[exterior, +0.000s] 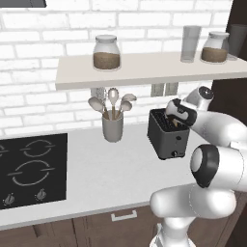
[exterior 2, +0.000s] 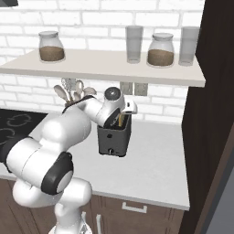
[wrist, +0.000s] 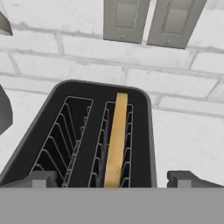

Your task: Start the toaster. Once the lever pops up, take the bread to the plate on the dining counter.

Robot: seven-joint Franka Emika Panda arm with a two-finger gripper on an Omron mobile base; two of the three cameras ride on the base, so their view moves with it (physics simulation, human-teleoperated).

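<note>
No lettering, brand, number or sign can be read on anything here. The toaster [exterior: 167,135] shows plain dark sides, the jars [exterior: 106,52] on the shelf carry no labels, and the two wall plates [wrist: 151,19] behind the toaster are blank. The hob [exterior: 30,169] bears only ring outlines and small knob marks, no figures.

Base views flank toaster [exterior: 167,134]; hand view close above slots.

Shelf [exterior: 144,72] on white brick wall: two lidded jars [exterior: 106,52] of brown stuff, two empty glasses [exterior: 191,43]. Grey utensil holder [exterior: 112,127] with spoons on worktop [exterior: 106,178], just right of black hob [exterior: 31,169]. Two wall outlets [wrist: 148,19] under shelf. Dark wood drawers [exterior 2: 132,210] below, tall dark cabinet [exterior 2: 210,114] at right.
</note>
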